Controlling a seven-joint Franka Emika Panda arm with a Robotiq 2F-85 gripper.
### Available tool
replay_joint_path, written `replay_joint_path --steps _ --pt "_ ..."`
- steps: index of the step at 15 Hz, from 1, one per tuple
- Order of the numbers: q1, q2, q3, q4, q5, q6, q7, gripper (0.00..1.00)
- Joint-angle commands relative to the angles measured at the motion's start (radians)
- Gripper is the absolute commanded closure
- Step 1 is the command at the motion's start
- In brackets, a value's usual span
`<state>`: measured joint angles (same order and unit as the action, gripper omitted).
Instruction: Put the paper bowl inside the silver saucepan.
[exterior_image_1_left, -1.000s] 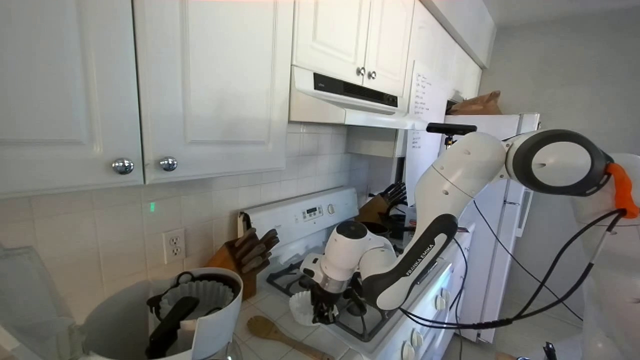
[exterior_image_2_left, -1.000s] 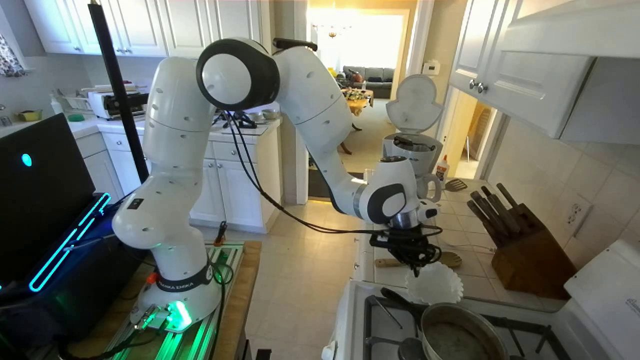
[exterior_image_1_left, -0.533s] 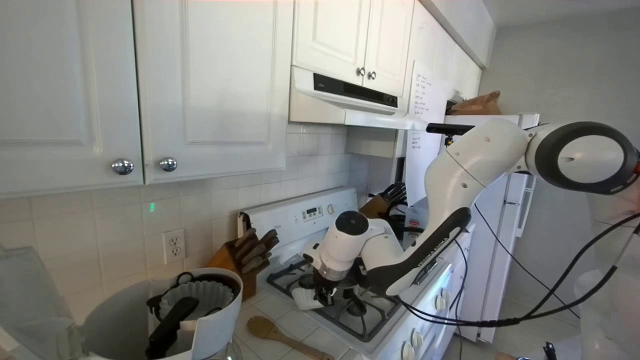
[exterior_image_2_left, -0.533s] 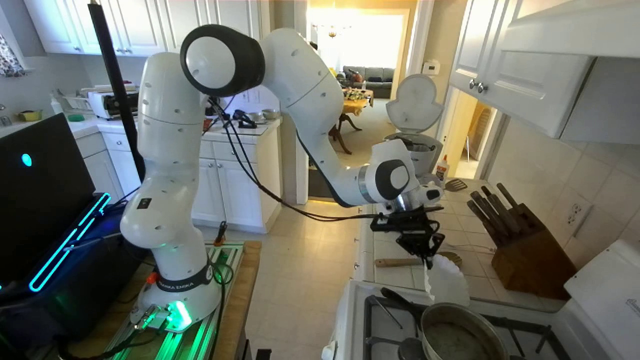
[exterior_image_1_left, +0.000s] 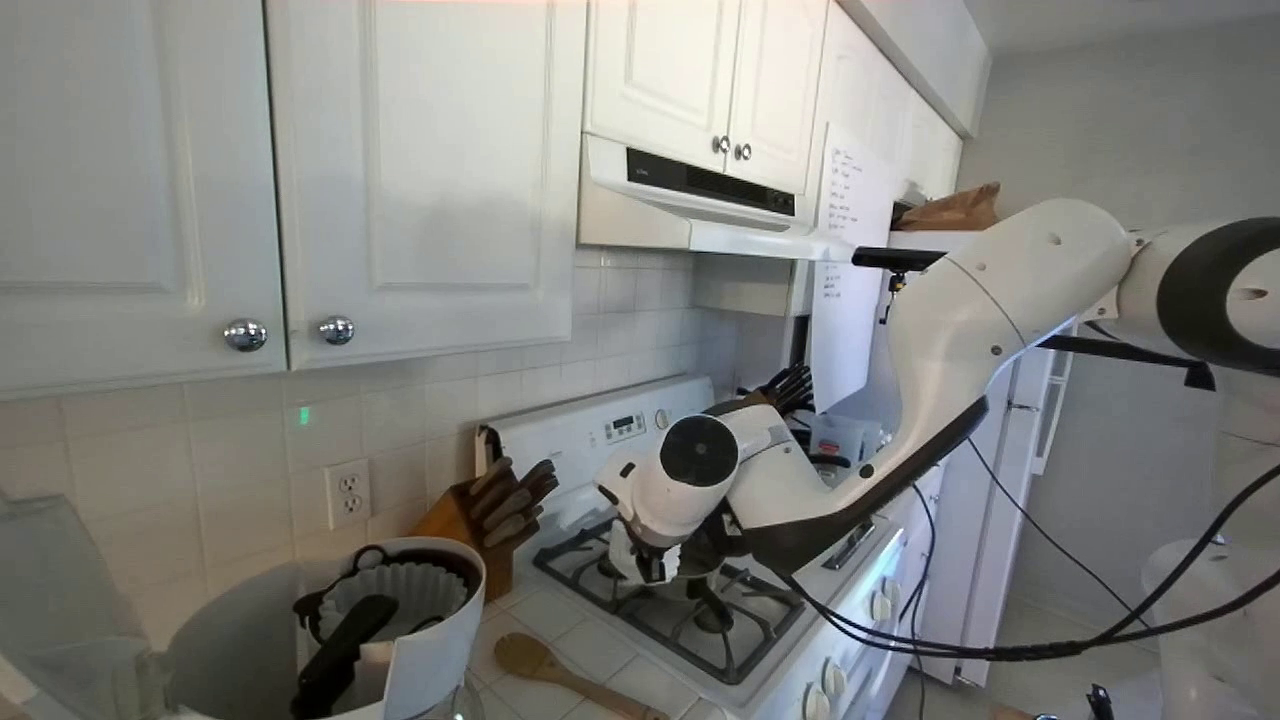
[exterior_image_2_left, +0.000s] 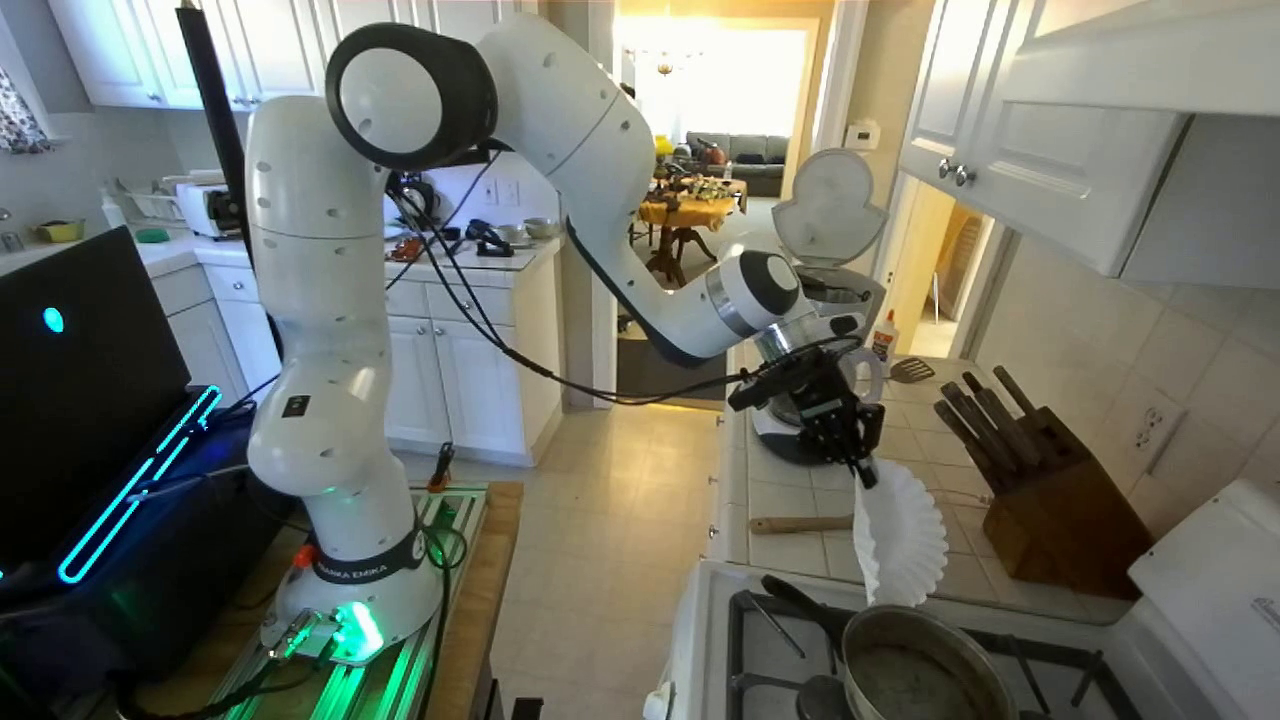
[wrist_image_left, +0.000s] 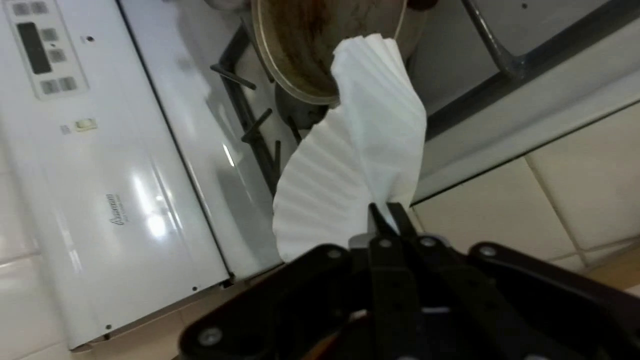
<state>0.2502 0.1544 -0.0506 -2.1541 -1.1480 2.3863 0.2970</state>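
The paper bowl (wrist_image_left: 345, 160), tilted and creased, is pinched in the tool (wrist_image_left: 384, 206) at 6 o'clock from the silver saucepan (wrist_image_left: 305, 40) in the wrist view; lowered edge-first, its thin wall could catch the rim and buckle.

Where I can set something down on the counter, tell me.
Bare tile lies between the stove and the wooden spoon, and between that spoon and the coffee maker. It's crowded where the tool holds the paper bowl near the silver saucepan.
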Motion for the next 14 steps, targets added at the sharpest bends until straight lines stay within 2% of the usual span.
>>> replay_joint_path --steps 1,4,10,14 --pt "-0.017 -0.046 0.070 -0.019 -0.094 -0.179 0.118 1.00" --pt "-0.028 -0.070 0.111 -0.026 -0.083 -0.284 0.145 1.00" --pt "-0.040 -0.083 0.156 -0.010 -0.070 -0.339 0.161 1.00" --pt "-0.072 -0.093 0.145 -0.027 -0.034 -0.364 0.165 1.00"
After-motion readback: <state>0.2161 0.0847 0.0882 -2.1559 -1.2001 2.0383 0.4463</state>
